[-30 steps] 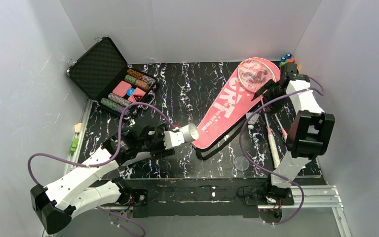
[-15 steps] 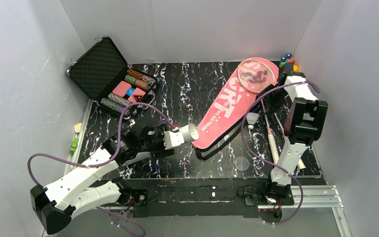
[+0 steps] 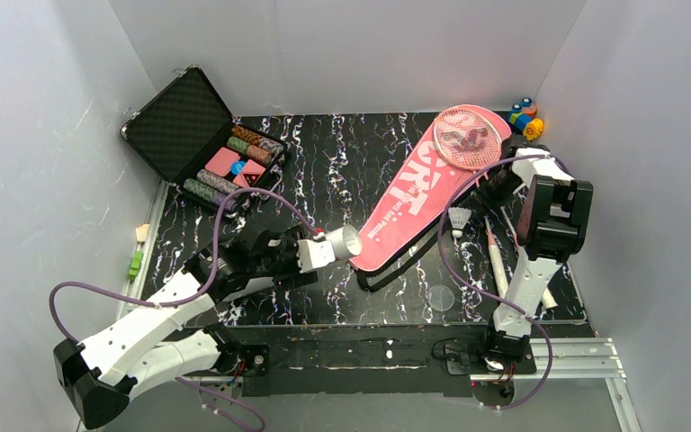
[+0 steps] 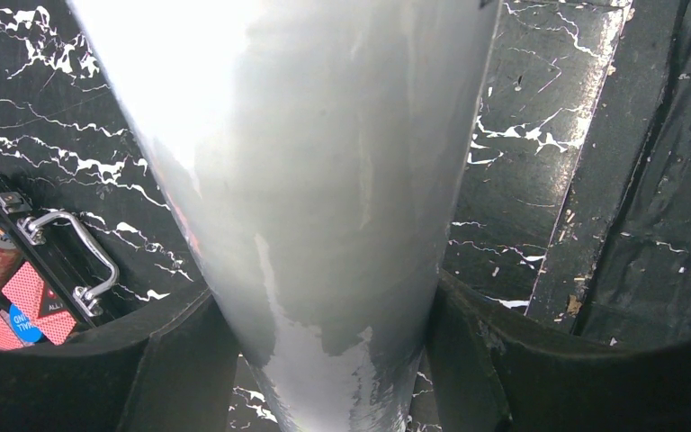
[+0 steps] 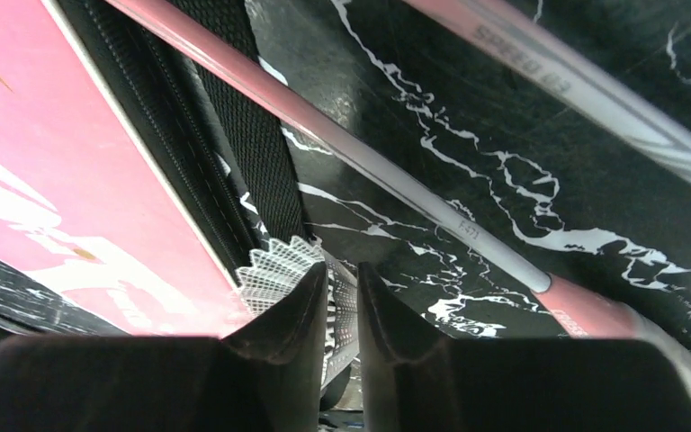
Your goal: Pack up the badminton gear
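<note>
My left gripper point(image 3: 310, 253) is shut on the white tube point(image 3: 331, 244), which it holds tilted with its open end toward the pink bag point(image 3: 412, 193). That tube point(image 4: 324, 171) fills the left wrist view, clamped between both fingers point(image 4: 189, 360). One racket's head point(image 3: 466, 137) lies on the bag's wide end and its handle point(image 3: 498, 268) on the table. Two shafts point(image 5: 387, 162) point(image 5: 585, 81) cross the right wrist view. The shuttlecock point(image 3: 460, 219) lies beside the bag. My right gripper point(image 5: 342, 267) has its jaws nearly together, with the shuttlecock's mesh skirt point(image 5: 281, 270) just beyond their tips.
An open black case of poker chips point(image 3: 220, 148) sits at the back left. Small coloured pieces point(image 3: 526, 115) stand in the back right corner. A clear round lid point(image 3: 442, 297) lies near the front edge. The bag's black strap point(image 3: 400, 268) trails forward.
My right gripper has come from beside the racket head toward the shuttlecock and its jaws have closed from wide to nearly together. The left arm and tube have not moved.
</note>
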Action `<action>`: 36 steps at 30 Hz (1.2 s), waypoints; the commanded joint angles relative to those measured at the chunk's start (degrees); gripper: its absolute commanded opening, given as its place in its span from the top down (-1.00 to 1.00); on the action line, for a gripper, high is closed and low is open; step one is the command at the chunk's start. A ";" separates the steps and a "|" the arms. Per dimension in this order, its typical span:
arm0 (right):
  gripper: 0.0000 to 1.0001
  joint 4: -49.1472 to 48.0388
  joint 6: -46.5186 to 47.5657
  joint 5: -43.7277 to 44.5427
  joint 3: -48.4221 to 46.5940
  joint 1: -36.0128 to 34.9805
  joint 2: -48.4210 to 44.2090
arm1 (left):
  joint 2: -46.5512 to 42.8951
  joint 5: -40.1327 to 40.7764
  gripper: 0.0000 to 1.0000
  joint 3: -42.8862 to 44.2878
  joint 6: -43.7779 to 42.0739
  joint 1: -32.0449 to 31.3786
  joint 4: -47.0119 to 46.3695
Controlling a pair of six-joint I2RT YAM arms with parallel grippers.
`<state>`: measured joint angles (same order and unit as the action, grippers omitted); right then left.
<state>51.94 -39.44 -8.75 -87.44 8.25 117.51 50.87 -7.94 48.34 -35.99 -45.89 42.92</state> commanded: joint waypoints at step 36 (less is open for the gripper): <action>0.97 -33.48 -22.61 -2.57 26.97 -44.02 -58.91 | -1.14 -0.36 0.06 0.17 0.23 -0.12 -1.56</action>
<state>23.00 -60.34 -12.99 -57.71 -33.76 57.89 50.35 -8.05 47.59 -35.90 -45.89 42.85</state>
